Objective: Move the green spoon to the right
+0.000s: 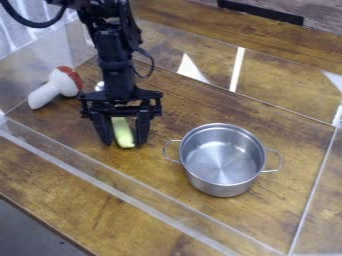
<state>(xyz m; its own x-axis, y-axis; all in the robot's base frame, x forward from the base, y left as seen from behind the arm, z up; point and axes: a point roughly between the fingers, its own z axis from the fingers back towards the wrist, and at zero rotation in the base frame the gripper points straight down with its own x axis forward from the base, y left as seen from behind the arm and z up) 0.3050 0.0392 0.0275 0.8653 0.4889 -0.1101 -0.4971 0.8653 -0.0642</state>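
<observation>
The pot point(225, 158) is shiny brushed metal. The surface point(267, 100) is glossy, grained wood. The green spoon point(126, 131) handle looks like smooth plastic; the claw point(123, 134) matt black.

Near the middle of the table point(267, 100), a little toward its left edge: the green spoon point(126, 132), lying flat between the 2 fingers of the gripper point(123, 133). Straight above it, reaching back toward the far edge: the arm point(110, 45). Left of the gripper and a bit farther back, near the left edge: the toy mushroom point(52, 86), on its side, apart from the gripper. Right of the spoon and slightly nearer the front edge: the pot point(223, 158), upright, just beside the gripper's right finger, not touching. Around the table's edges: low clear walls point(80, 165).
</observation>
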